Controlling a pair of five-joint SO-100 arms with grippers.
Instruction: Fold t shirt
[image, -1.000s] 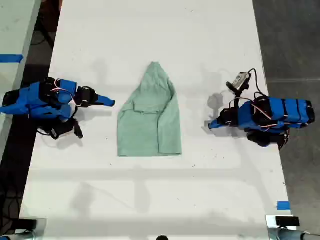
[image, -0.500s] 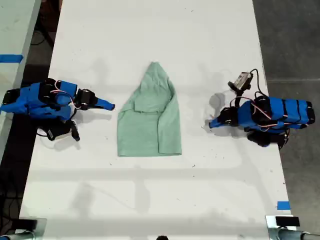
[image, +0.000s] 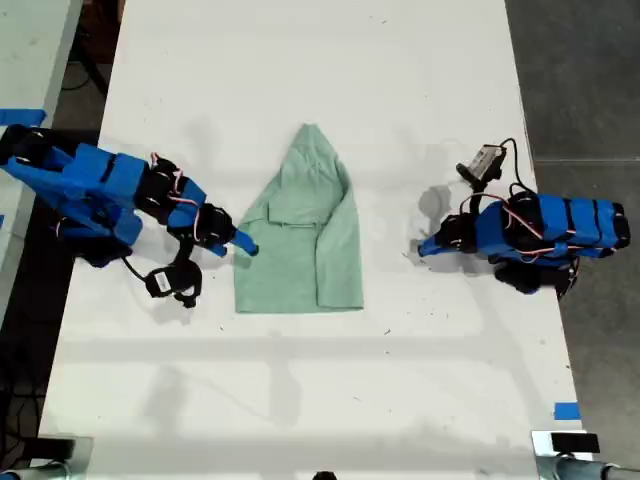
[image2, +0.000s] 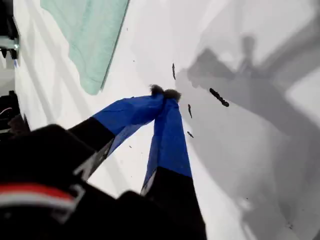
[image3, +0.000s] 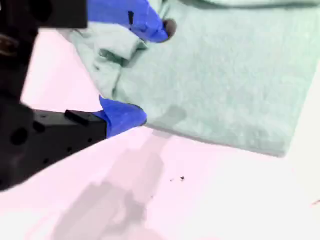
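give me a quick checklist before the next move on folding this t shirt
1. My second gripper open at the cloth: ok, one finger is over the t shirt and the other at its edge near the table.
2. Cloth actually pinched: not ok, the jaws are not closed yet.
3. My first gripper free of the shirt: ok, it is shut with its tips together over bare table, the shirt off to one side.
4. Shirt lying flat: ok, mostly, with a fold already across its middle in the exterior view.
5. How many layers sit between the jaws: cannot tell.
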